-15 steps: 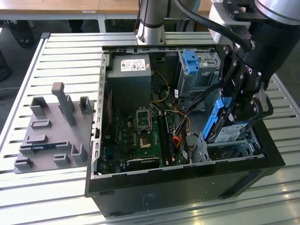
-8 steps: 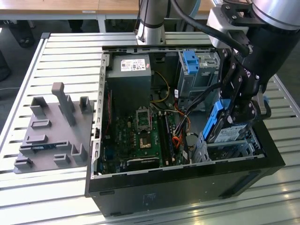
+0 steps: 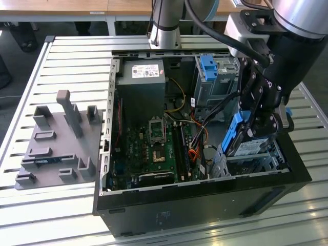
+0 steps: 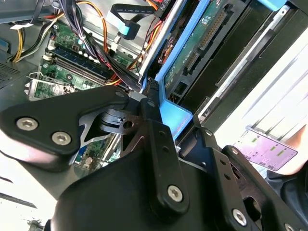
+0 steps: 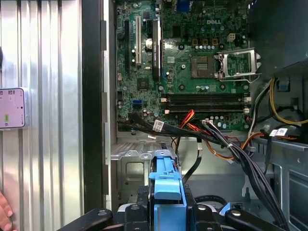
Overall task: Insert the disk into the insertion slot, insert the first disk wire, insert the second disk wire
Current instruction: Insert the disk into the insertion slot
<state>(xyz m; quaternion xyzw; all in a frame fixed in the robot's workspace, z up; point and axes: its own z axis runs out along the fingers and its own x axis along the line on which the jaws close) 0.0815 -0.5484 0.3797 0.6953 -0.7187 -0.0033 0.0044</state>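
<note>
My gripper (image 3: pixel 256 128) is shut on the disk (image 3: pixel 251 147), a silver drive with a white-and-blue label in a bright blue carrier (image 3: pixel 233 132). The disk hangs tilted over the insertion slot (image 3: pixel 259 163), the low silver cage at the case's front corner on the exterior view's right; its lower edge is at the cage mouth. In the second wrist view the disk's green circuit side (image 4: pixel 202 43) and blue carrier (image 4: pixel 174 113) sit between black fingers (image 4: pixel 150 111). The first wrist view has the carrier (image 5: pixel 166 190) above the cage's silver metal (image 5: pixel 132 168). Loose wires (image 5: pixel 207 139) lie beside it, one with a blue plug (image 4: pixel 125 30).
An open black computer case (image 3: pixel 200 197) lies on a slatted metal table (image 3: pixel 66 51). A taller grey cage with a blue latch (image 3: pixel 209 67) stands behind the slot. A grey fixture plate (image 3: pixel 56 143) sits at the exterior view's left. A hand (image 5: pixel 4 211) and a pink device (image 5: pixel 12 108) are beside the case.
</note>
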